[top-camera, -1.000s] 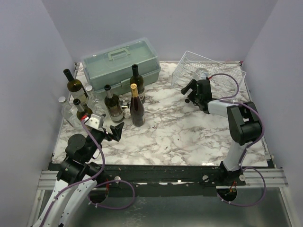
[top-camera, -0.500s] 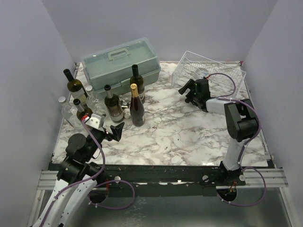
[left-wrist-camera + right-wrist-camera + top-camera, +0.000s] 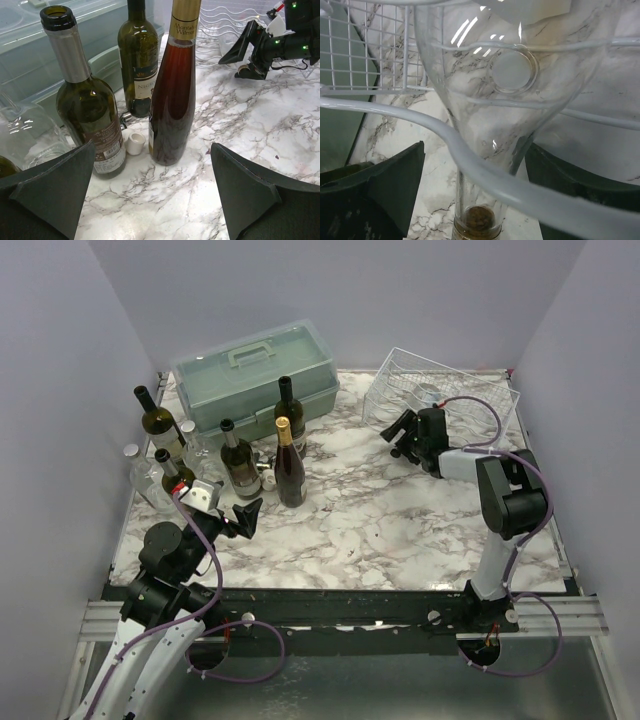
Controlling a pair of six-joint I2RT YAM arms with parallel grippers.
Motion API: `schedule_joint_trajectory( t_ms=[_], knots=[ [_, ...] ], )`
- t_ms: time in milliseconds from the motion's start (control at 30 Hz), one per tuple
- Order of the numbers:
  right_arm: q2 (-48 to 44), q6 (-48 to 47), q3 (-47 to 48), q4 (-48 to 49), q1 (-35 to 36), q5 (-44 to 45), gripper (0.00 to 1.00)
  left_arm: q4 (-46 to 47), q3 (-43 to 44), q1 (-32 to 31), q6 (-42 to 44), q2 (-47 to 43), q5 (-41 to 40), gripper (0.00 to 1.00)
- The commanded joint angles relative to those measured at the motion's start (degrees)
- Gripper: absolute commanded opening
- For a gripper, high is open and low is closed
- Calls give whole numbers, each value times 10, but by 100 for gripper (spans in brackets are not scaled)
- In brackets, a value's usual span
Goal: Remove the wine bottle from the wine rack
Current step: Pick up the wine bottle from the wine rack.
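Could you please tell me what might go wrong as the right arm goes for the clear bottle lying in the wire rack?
1. A wire of the wine rack crosses in front of the neck of the clear bottle, right where the open right gripper straddles it. Closing could pinch the wire as well, and pulling might then drag the rack.
2. The neck is narrow, smooth glass, so the bottle could slip or tip once it is lifted.

right wrist | clear glass wine bottle (image 3: 520, 100) lies in white thin-wire rack (image 3: 385, 107), neck toward 6 o'clock, brown cork (image 3: 477, 219) in its mouth | thick rim wire (image 3: 485, 177) crosses the neck | right gripper (image 3: 475, 150) spread wide, black fingers (image 3: 385, 185) at 7 and 5 o'clock flanking the neck | grey-veined marble tabletop (image 3: 395, 135) beneath
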Motion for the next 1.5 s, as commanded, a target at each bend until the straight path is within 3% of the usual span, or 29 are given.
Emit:
schedule_joint_trajectory(
  t_ms=[0, 233, 333, 1000, 1467],
  knots=[
    [4, 11, -10, -15, -4, -6, 75, -2, -2, 5, 5, 4, 14, 98],
    [-23, 14, -27, -2, -4, -18, 30, -3, -1, 6, 4, 6, 18, 99],
    [-37, 19, -34, -2, -4, -22, 1, -3, -1, 7, 4, 6, 18, 99],
    [-138, 50, -51, -79, -3, -94, 0, -2, -3, 8, 3, -1, 21, 99],
    [-139, -32, -209, 136, 20, -83, 0, -2, -3, 8, 2, 4, 23, 99]
  ],
)
